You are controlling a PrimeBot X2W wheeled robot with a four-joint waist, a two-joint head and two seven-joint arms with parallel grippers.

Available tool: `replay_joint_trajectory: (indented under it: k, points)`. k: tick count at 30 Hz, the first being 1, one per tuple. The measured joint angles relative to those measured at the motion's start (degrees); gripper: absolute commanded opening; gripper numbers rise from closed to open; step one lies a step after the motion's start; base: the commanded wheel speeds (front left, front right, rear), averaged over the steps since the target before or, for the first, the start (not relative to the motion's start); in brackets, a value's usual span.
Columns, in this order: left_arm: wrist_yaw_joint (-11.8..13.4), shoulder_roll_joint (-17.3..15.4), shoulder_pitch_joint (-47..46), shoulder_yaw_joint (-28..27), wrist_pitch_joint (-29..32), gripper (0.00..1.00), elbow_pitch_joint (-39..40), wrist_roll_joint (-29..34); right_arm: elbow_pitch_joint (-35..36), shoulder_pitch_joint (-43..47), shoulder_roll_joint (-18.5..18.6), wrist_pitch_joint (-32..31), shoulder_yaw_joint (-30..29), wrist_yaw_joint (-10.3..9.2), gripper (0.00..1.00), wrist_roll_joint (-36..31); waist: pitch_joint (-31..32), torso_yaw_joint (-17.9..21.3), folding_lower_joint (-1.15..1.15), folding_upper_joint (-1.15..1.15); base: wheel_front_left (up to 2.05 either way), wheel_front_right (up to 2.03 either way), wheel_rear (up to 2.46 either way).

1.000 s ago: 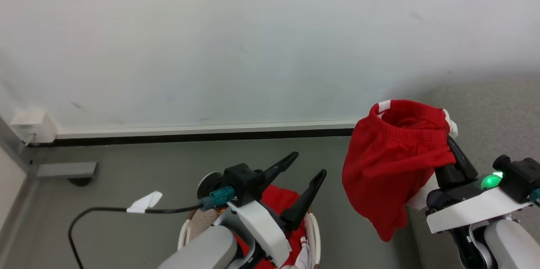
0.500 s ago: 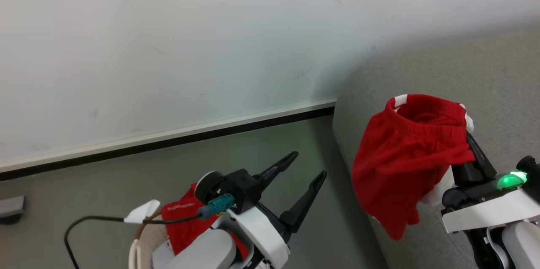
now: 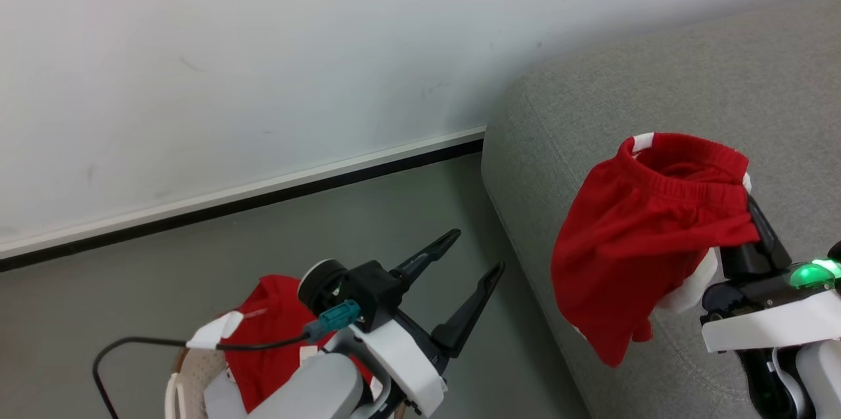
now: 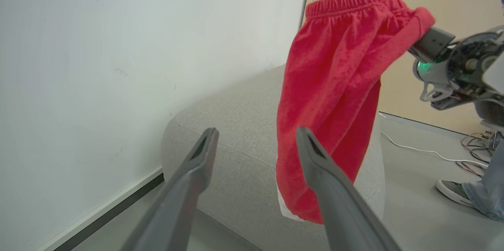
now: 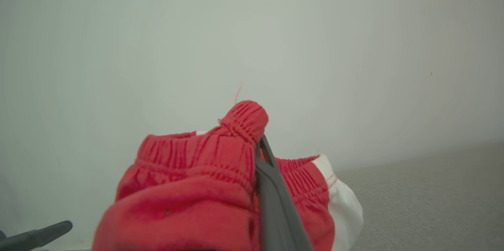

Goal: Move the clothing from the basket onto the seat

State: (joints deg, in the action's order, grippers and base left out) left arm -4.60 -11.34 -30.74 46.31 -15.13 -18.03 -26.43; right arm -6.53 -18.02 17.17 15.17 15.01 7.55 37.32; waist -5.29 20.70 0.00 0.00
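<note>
From the head: high up, looking down at floor (image 3: 197, 255), wall (image 3: 263, 44) and seat (image 3: 657, 77). From the left wrist: low, looking along the left claw (image 4: 256, 131) toward the seat. From the right wrist: very near the clothing (image 5: 189, 188). In all three: clothing, seat, wall.

Pair of red shorts (image 3: 647, 242), elastic waistband, white trim: hanging limp, waistband pinched in right claw (image 3: 749, 209), over left edge of grey seat (image 3: 657, 77). More red clothing (image 3: 269, 324) heaped in cream perforated basket (image 3: 174, 393), apart from seat, to its left.
</note>
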Motion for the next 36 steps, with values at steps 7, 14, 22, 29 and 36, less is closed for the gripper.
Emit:
replay_joint_trajectory:
  k: [7, 14, 22, 29, 36]
  points:
    - [-0.68, -0.36, -1.42, -0.13, 0.0, 1.0, -0.3, 0.74, -0.05, -5.63, 2.36, 0.01, -2.64, 0.0, 0.0, -0.47, -3.36, -0.52, 0.0, 0.0, 0.0, 0.0, 0.0]
    - [-1.0, -2.33, -5.16, -0.25, 1.15, 1.0, 0.63, 1.72, -1.72, -14.44, 6.16, 0.01, -7.82, 0.0, 0.0, 1.54, -9.75, -2.23, 0.01, 0.0, 0.0, 0.0, 0.0]
    - [-1.18, -4.69, -8.78, -0.53, 3.52, 1.0, 3.71, 3.01, -6.39, -25.35, 11.01, 0.0, -15.74, 0.0, 0.0, 4.45, -19.29, -4.5, 0.01, 0.0, 0.0, 0.0, 0.0]
    - [-0.73, -5.72, -11.72, -0.99, 4.54, 1.0, 6.47, 3.79, -14.44, -31.89, 16.02, 0.0, -24.68, 0.0, 0.0, 1.7, -27.25, -7.64, 0.02, 0.0, 0.0, 0.0, 0.0]
    - [-0.07, -6.26, -12.83, -1.57, 4.7, 1.0, 7.61, 3.97, -26.19, -34.22, 17.77, -0.19, -24.24, 0.0, 0.0, 0.79, -31.56, -9.83, 0.02, 0.0, 0.0, 0.0, 0.0]
